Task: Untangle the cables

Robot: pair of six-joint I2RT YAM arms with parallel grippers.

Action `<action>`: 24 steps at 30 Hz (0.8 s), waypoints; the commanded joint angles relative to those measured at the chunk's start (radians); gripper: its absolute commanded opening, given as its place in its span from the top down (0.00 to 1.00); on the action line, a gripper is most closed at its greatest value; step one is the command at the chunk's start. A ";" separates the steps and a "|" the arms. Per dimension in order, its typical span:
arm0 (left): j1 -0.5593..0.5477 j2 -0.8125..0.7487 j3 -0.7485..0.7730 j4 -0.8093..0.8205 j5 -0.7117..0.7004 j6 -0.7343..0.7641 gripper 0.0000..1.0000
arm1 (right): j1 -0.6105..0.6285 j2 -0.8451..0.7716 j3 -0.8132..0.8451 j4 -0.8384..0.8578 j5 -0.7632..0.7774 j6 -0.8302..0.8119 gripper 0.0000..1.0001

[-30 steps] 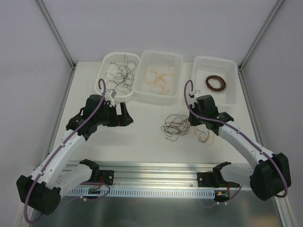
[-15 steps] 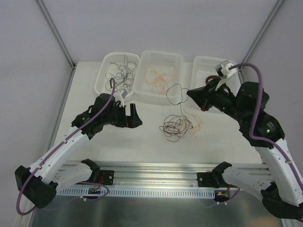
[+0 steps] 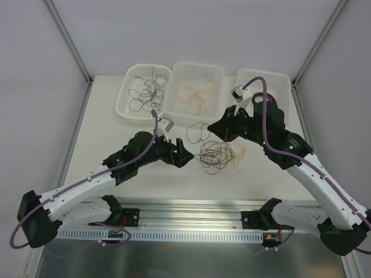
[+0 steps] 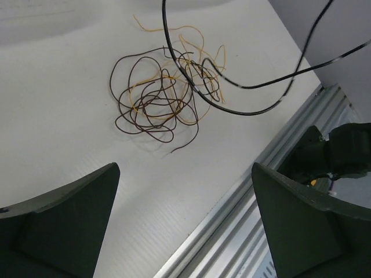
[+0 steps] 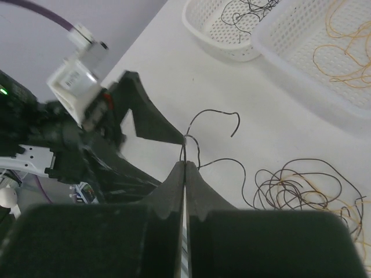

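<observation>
The left gripper (image 3: 185,155) hovered near the middle of the table (image 3: 116,116), jaws spread wide and holding nothing. Just to its right, a black cable (image 4: 164,23) hung in a loose loop. The tangled cables (image 3: 215,155) lay mid-table. Above their far side, the right gripper (image 3: 211,128) was clamped tight on the black cable.

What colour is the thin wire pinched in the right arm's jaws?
The wire is black, clearest in the left wrist view.
</observation>
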 commanded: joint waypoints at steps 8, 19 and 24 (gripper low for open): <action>-0.207 0.364 -0.096 0.700 -0.361 -0.069 0.01 | 0.104 -0.021 0.008 0.187 0.156 0.122 0.99; -0.293 0.590 -0.076 1.116 -0.544 -0.107 0.13 | 0.167 -0.044 -0.014 0.251 0.263 0.169 1.00; -0.293 0.630 -0.082 1.188 -0.644 -0.126 0.37 | 0.178 -0.064 -0.041 0.251 0.286 0.177 0.99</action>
